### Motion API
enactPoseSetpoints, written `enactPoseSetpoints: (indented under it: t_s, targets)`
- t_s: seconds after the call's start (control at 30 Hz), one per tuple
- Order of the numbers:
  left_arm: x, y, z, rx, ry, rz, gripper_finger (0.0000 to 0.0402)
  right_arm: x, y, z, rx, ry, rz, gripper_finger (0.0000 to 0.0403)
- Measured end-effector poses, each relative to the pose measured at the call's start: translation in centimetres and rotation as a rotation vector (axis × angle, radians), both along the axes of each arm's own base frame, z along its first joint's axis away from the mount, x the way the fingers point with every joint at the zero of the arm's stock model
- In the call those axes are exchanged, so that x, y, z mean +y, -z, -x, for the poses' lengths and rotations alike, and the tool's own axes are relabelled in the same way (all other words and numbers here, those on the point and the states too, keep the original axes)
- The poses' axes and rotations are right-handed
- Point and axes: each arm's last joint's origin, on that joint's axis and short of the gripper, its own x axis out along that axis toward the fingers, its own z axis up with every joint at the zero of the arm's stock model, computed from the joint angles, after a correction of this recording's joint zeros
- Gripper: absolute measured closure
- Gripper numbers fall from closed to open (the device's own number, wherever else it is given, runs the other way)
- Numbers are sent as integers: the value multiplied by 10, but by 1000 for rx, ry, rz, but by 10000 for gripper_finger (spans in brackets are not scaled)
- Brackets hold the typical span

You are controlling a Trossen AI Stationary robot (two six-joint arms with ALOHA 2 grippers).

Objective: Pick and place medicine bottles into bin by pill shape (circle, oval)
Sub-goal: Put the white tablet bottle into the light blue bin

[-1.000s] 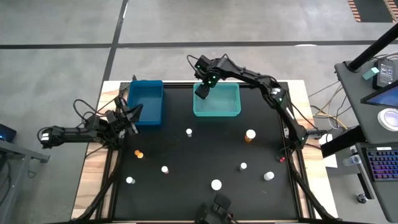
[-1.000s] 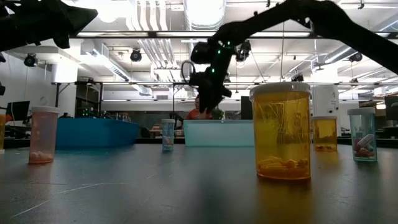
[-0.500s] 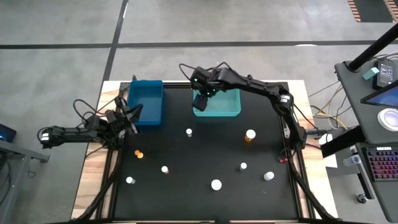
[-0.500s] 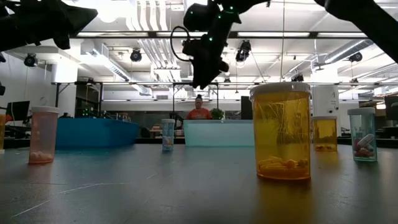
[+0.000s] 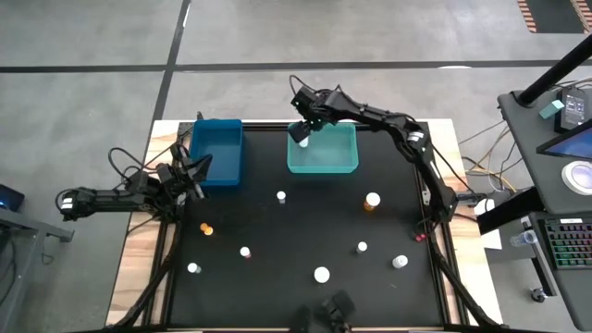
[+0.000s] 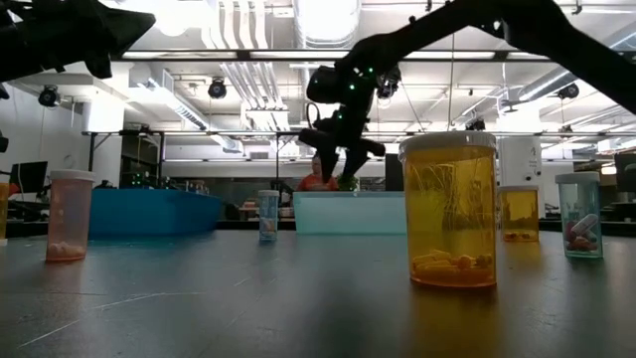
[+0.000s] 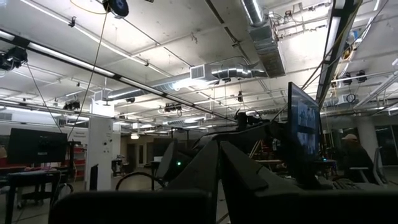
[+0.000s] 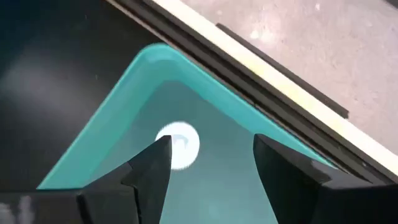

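Right gripper (image 5: 302,132) is hanging over the far-left corner of the teal rectangular plastic bin (image 5: 344,163), jaws now parting wider than a second ago and empty. A white-capped medicine bottle (image 8: 178,145) is sitting inside that corner, apparently just released: one sort looks done. Eight small bottles are waiting on the black table (image 5: 277,240). Left gripper (image 5: 191,178) is idling closed beside the dark blue bin (image 5: 217,153).

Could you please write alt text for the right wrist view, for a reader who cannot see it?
The right gripper, fingers open and holding nothing, hangs over a corner of the teal bin, where a white-capped medicine bottle sits on the bin floor. Beyond the bin are the black table top, its pale wooden edge and grey floor.
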Motion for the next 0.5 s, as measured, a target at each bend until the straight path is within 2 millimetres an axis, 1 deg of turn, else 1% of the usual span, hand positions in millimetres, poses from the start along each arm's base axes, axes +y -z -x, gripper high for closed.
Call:
enactPoseSetpoints:
  t_s: [0.13,0.3,0.5]
  targets:
    - [0,0,0,0,0,0,401,-1,12,-4,1,-16,-35,174]
    - [0,0,0,0,0,0,401,3,12,-9,-27,-31,-29,168]
    - [0,0,0,1,-1,-1,401,3,20,-10,-20,-23,-10,167]
